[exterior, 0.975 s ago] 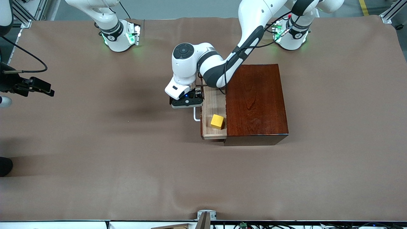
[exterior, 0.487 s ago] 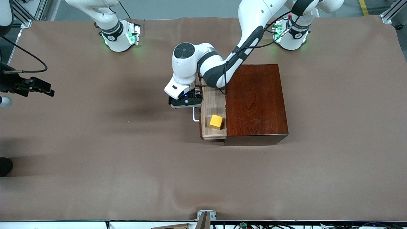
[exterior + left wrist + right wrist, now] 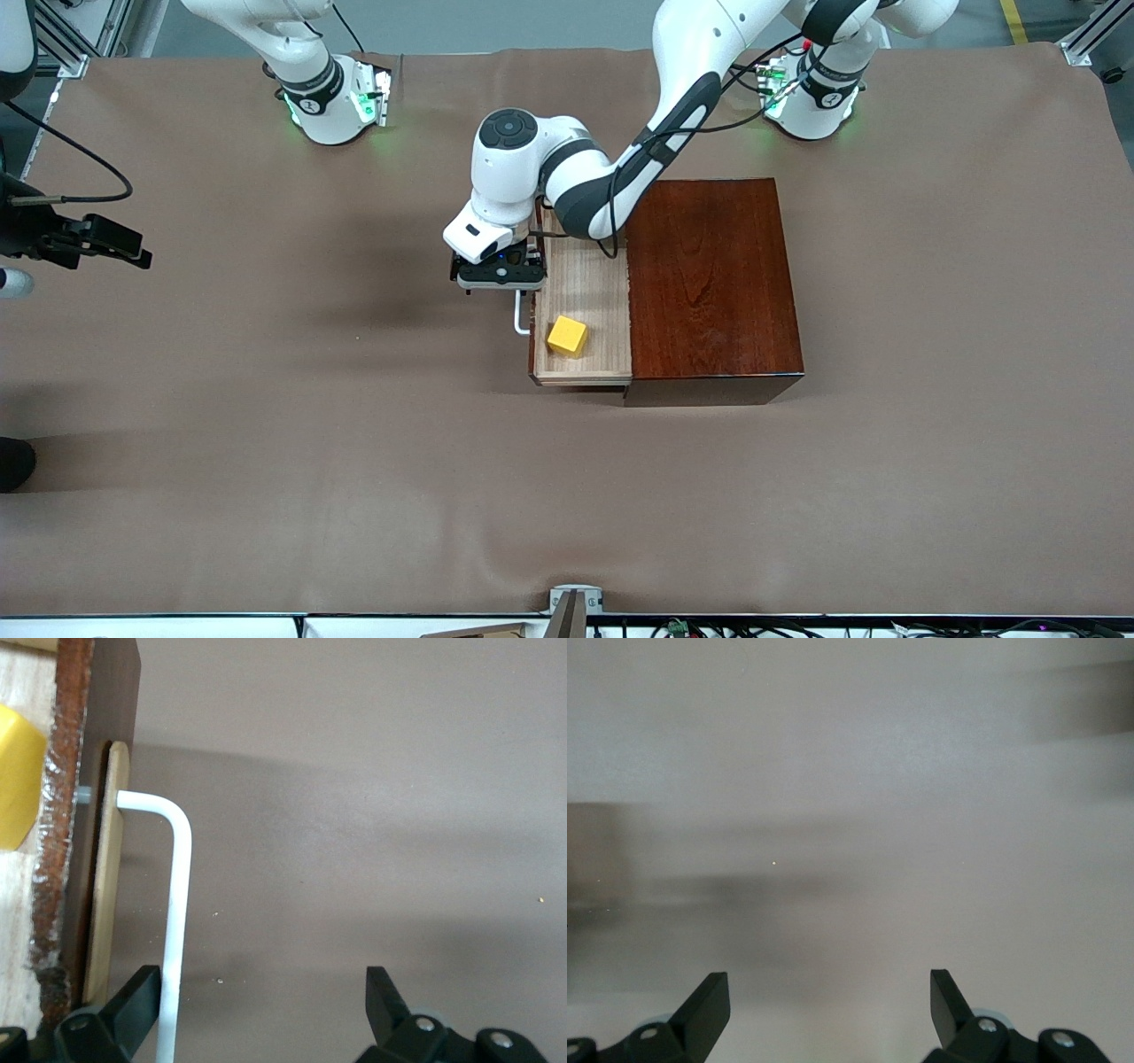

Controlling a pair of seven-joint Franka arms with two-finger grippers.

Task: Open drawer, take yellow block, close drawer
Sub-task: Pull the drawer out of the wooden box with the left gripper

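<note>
The drawer (image 3: 586, 283) stands partly pulled out of the mahogany box (image 3: 709, 283), and its pale wood floor shows. The yellow block (image 3: 567, 336) (image 3: 16, 780) lies in the drawer, near the end closer to the front camera. My left gripper (image 3: 499, 285) (image 3: 263, 981) is open and straddles the white handle (image 3: 519, 319) (image 3: 177, 895). The bar runs right beside the inner face of one finger (image 3: 137, 992); the other finger stands well clear of it. The drawer's dark front (image 3: 97, 744) shows edge-on in the left wrist view. My right gripper (image 3: 830, 981) waits open over bare table cover, with nothing between its fingers.
A brown cover (image 3: 310, 425) lies over the whole table. The box sits toward the left arm's end, and the drawer opens toward the right arm's end. The left arm's forearm (image 3: 620, 177) crosses above the box's corner farthest from the front camera.
The drawer has slid farther out of the box toward the right arm's end, with my left gripper at the handle moving along. The yellow block rode with it. The right arm has not moved.
</note>
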